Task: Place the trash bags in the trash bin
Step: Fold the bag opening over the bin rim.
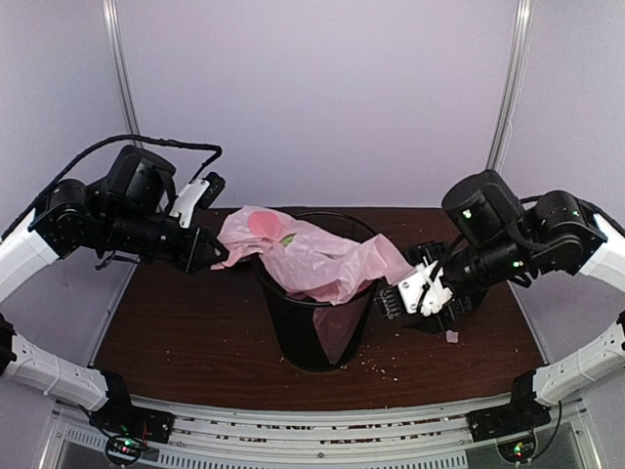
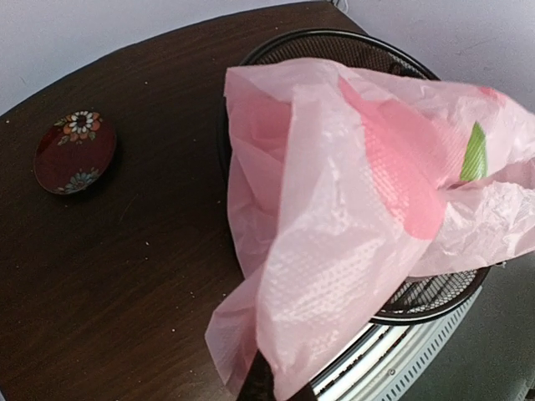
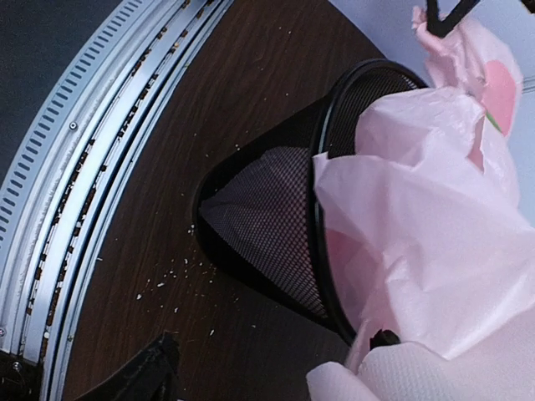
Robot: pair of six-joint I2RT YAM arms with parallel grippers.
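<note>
Above dark-brown wood-grain table [image 1: 195,332], pale walls [image 1: 322,98] and metal posts [image 1: 508,98] around: black wire-mesh round bin [image 1: 312,337] upright, pale-pink crinkly plastic bag with darker pink prints [image 1: 312,259] draped across rim, part hanging inside; left gripper [image 1: 217,256] closed, pinching bag's left edge; right gripper [image 1: 405,293] spread wide, holding nothing, bag end just beside. Left wrist: dark-red flowered round dish [image 2: 75,152] on table, well apart from bin. Right wrist: pale crumbs [image 3: 171,276] on table near bin, ribbed metal rail [image 3: 92,159] along table edge

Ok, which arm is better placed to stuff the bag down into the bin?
Probably right. The right pincer is open and free beside the bag where it overhangs the bin. The left pincer is shut on the bag's other corner, holding it up.
</note>
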